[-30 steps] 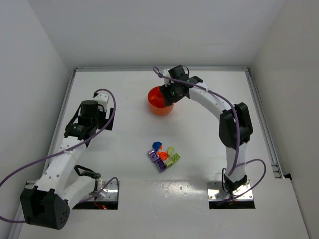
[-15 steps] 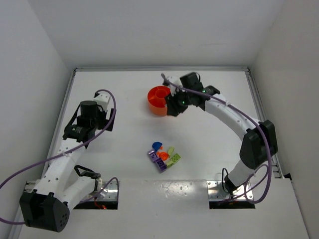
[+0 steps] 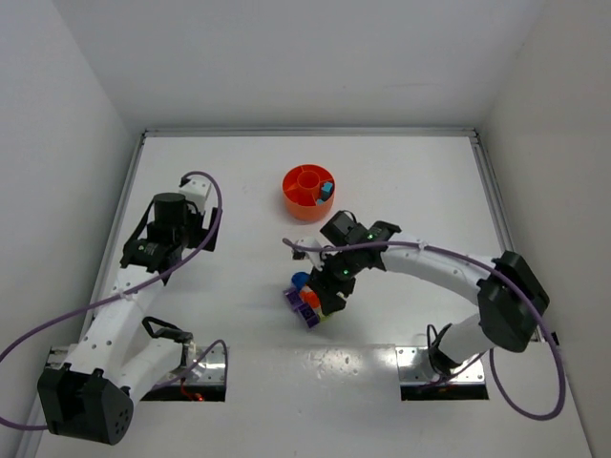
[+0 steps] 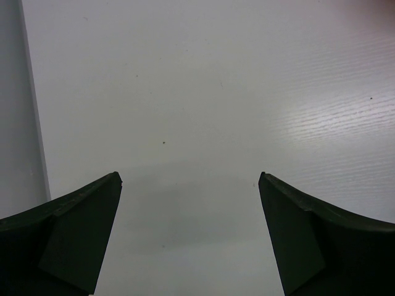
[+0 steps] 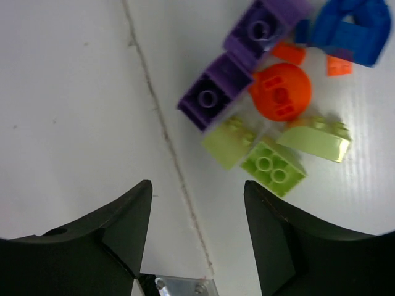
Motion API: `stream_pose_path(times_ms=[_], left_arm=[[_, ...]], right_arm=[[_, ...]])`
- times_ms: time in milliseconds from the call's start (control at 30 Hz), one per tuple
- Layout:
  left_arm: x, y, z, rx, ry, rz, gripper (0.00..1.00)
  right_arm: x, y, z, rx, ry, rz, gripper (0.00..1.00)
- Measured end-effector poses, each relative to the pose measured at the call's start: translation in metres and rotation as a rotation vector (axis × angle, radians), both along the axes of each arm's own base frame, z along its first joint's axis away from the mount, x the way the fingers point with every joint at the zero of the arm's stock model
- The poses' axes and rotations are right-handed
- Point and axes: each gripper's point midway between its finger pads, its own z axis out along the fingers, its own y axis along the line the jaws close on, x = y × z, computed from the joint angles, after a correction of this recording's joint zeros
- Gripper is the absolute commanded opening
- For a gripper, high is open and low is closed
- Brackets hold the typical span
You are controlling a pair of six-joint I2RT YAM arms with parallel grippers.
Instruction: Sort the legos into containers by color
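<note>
The legos lie in a small pile (image 3: 304, 298) in front of the middle of the table. My right gripper (image 3: 329, 291) hangs over the pile's right side, hiding part of it. In the right wrist view the right gripper (image 5: 197, 183) is open and empty. Just beyond its tips lie two purple bricks (image 5: 216, 98), an orange round piece (image 5: 281, 92), a blue piece (image 5: 349, 28) and yellow-green bricks (image 5: 271, 166). The orange tray (image 3: 298, 205) stands at the back, with a teal piece (image 3: 326, 190) in one wedge. My left gripper (image 4: 189, 177) is open over bare table at the left.
A thin seam (image 5: 166, 135) runs across the table beside the pile, toward a metal base plate (image 5: 185, 287). The enclosure walls close in the table on three sides. Purple cables (image 3: 215, 224) loop off both arms.
My right arm swung from the orange tray forward to the pile, its jaws narrowing and then opening again. A teal piece now shows in the tray. The left arm stayed put.
</note>
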Motion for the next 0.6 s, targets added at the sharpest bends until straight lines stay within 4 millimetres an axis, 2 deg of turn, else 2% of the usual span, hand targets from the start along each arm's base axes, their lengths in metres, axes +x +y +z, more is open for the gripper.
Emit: stream_pose_path(times_ms=[100,267,433,600], left_arm=[[0.0,0.002,0.0,0.001,-0.002,0.015,1.0],[-0.001,0.004,-0.003,0.003,0.002,0.034,1.0],[-0.001,0.007,-0.002,0.01,0.0,0.047,1.0],[-0.003,0.013,0.005,0.008,-0.027,0.068,1.0]], right_arm=[[-0.021,0.009,0.005,0.012,0.003,0.055,0.72],[-0.046,0.021,0.005,0.005,0.025,0.088,0.72],[-0.053,0.034,-0.007,-0.052,0.038,0.071,0.72],[-0.043,0.042,-0.029,-0.142,0.012,-0.022,0.75]])
